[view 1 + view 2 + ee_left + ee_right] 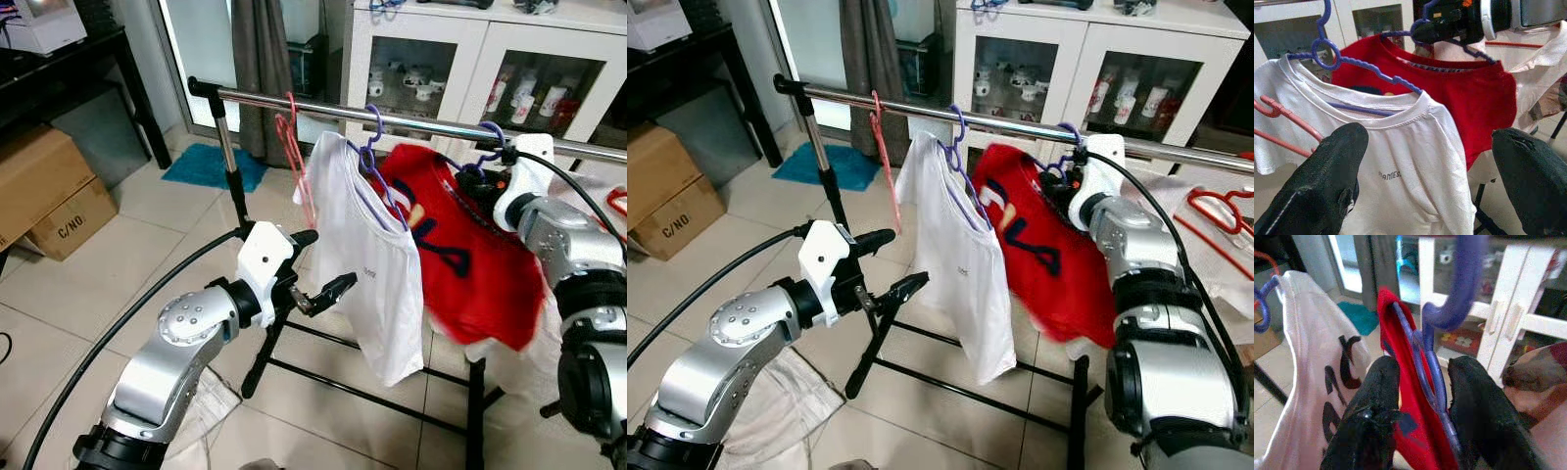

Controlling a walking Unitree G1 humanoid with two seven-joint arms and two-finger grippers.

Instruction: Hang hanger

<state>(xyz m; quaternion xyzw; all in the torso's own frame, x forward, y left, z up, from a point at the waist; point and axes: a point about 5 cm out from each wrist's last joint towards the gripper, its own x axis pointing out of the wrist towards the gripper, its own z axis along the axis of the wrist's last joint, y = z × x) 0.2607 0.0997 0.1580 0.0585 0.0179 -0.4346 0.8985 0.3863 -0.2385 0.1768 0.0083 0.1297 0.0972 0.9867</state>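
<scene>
A silver rail (411, 122) on a black rack carries an empty red hanger (294, 147). Beside it a white T-shirt (377, 264) hangs on a purple hanger (370, 137). A red shirt (470, 255) hangs from a second purple hanger (1430, 367), whose hook (492, 137) is at the rail; I cannot tell whether it rests there. My right gripper (1422, 396) is partly open around that hanger's neck, just under the rail. My left gripper (328, 262) stands open, low and in front of the white T-shirt, with nothing between its fingers (1327, 166).
Cardboard boxes (49, 196) and a black table (69, 59) stand at the left. A white glass-door cabinet (470, 69) is behind the rail, and a teal mat (211, 166) lies by the curtain. The rack's black base bars (372, 392) cross the floor. A pale cloth (774, 411) lies below my left arm.
</scene>
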